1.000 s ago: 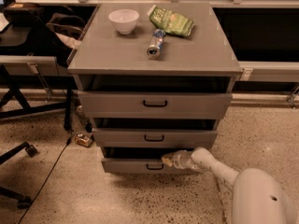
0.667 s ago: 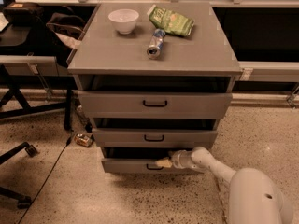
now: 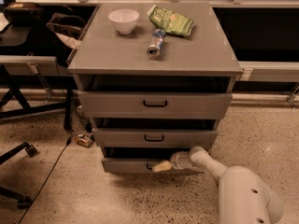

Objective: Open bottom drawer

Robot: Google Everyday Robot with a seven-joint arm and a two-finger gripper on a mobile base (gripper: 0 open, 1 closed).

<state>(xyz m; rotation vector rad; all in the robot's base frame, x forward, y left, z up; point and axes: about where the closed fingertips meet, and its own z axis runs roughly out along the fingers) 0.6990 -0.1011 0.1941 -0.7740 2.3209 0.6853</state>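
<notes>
Since a second ago, the claw has crept a little to the left along the front of the bottom drawer, and its pale tip now sits right at the small black handle. The drawer itself looks to be where it was. Whether the claw is open or closed cannot be told from this angle, nor whether it has hold of the handle.

To do this step well, the claw likely needs a firm seat on the handle before any pull. The pull should then run straight out from the cabinet front, level with the floor, so the drawer slides without jamming. The white arm reaches in low from the right, so a sideways drag is the thing to watch for.

The bottom drawer is the lowest of three, close to the speckled floor, under the middle drawer and the taller top drawer. Its front is flat, shallow and matte grey, with a dark gap above it. The counter above carries a white bowl, a can on its side and a green bag.
</notes>
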